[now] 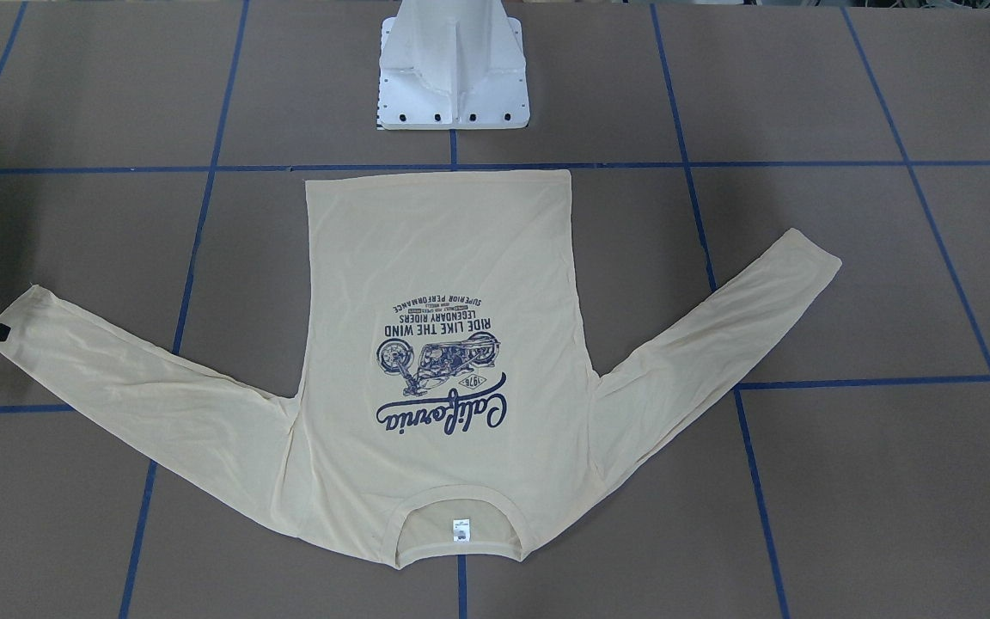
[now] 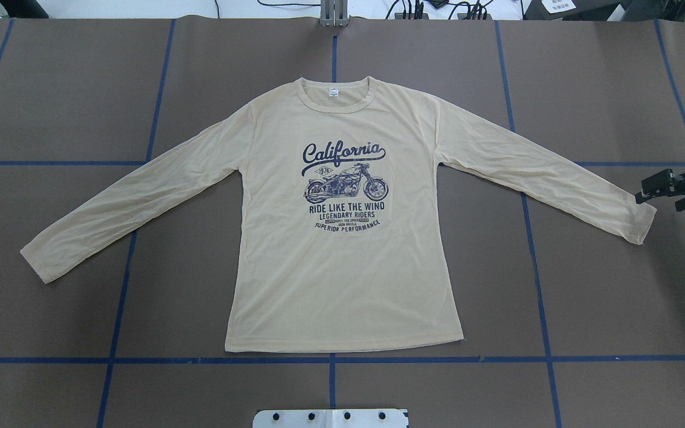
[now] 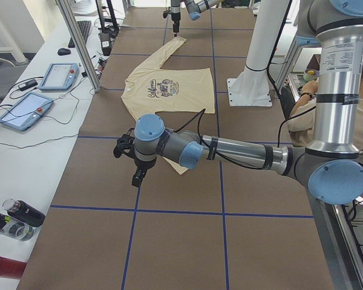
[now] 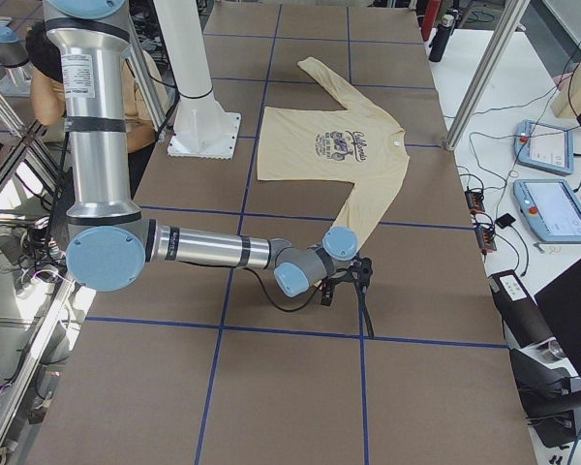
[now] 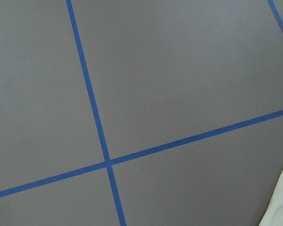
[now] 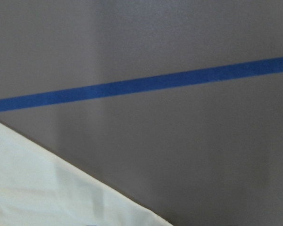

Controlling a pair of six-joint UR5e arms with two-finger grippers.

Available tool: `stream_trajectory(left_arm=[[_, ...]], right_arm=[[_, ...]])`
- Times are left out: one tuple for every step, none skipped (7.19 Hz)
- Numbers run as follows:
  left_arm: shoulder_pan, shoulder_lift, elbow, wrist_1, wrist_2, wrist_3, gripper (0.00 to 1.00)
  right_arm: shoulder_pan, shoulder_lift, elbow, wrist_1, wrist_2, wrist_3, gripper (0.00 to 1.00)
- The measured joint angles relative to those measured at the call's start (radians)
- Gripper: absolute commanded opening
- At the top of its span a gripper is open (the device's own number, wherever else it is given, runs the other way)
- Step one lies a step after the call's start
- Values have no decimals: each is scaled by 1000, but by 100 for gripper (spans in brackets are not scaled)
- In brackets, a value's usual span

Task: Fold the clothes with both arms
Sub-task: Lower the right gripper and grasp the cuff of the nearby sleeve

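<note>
The clothes are one pale cream-yellow long-sleeved shirt lying flat and print-up on the brown table, both sleeves spread outward. Its collar lies on the far side from the robot. My right gripper hovers just beyond the cuff of the sleeve on that side, apart from it; it is open. Its wrist view shows a corner of the cloth. My left gripper hangs well above the table, away from the shirt; it shows only from the side, so I cannot tell its state.
The white pedestal base stands by the shirt's hem. Blue tape lines grid the table. Tablets, bottles and a metal post line the operators' side. A person sits behind the robot.
</note>
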Motion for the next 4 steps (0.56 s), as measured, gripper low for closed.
stream_trajectory(left_arm=[[0, 0, 0, 0, 0, 0, 99], [0, 0, -1, 0, 0, 0, 99], [0, 0, -1, 0, 0, 0, 99], [0, 0, -1, 0, 0, 0, 99]], right_arm=[[-2, -1, -1, 0, -2, 1, 83], [-3, -3, -3, 0, -3, 1, 80], [-4, -4, -6, 0, -3, 1, 66], [-4, -5, -8, 1, -2, 2, 48]])
